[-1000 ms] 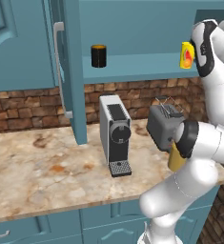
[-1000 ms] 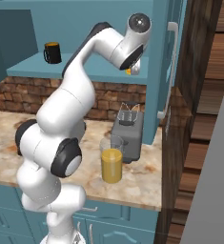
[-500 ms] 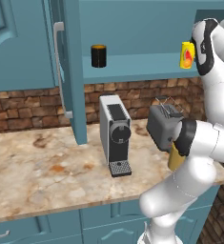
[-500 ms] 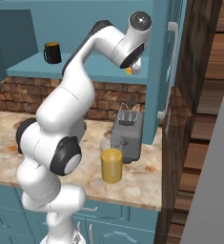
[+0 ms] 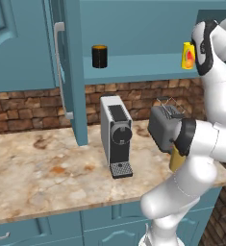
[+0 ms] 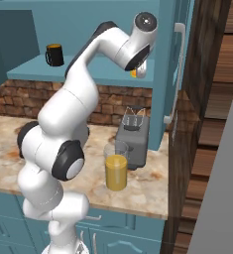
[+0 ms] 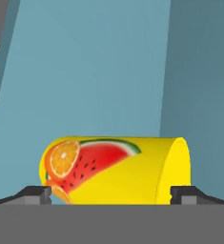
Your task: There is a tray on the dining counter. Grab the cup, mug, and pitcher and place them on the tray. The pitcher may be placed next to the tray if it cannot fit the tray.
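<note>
Two dark fingertips point(image 7: 37, 194) stand wide at the bottom corners of the hand view, the gripper point(image 7: 114, 195) framing the small yellow tapered cup with its fruit print point(image 7: 114, 169), nothing clamped yet. In the left base view that cup point(image 5: 188, 55) sits on the teal shelf point(image 5: 133, 63), upper right of the frame. It looks light, rigid and smooth, perhaps slippery; squeezing mid-body across the taper seems safest, since the walls narrow toward the base.

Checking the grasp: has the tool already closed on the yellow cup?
No: the tool stands wide open, fingertips either side of the cup.
</note>
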### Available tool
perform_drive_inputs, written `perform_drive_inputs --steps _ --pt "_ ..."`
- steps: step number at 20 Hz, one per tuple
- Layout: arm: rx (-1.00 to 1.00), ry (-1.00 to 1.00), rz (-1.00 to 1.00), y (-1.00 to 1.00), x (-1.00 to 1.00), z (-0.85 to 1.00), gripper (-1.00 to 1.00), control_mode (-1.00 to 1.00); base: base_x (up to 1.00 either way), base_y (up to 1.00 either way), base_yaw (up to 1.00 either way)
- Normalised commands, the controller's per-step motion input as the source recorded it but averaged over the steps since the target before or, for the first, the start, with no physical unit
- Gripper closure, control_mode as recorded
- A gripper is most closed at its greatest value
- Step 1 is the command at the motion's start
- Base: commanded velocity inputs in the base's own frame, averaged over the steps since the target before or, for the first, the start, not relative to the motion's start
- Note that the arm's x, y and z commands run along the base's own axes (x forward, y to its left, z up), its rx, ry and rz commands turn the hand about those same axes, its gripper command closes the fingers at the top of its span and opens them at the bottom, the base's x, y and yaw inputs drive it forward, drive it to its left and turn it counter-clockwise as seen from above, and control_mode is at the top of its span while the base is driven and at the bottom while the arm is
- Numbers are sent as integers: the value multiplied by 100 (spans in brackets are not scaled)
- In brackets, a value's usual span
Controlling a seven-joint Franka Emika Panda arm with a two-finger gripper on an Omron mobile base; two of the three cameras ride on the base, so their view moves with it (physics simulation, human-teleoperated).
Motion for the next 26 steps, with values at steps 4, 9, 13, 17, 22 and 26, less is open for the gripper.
perform_drive_inputs --steps 4,9,13,17,22,26 --pt "0 8 0 0 8 0 -100 -100 0 0 0" --pt "0 0 0 0 0 0 -100 -100 0 0 0" --pt "0 0 0 0 0 0 -100 -100 0 0 0" --pt "0 0 0 0 0 0 100 -100 0 0 0" --pt "0 0 0 0 0 0 100 -100 0 0 0" --pt "0 0 0 0 0 0 100 -100 0 0 0"
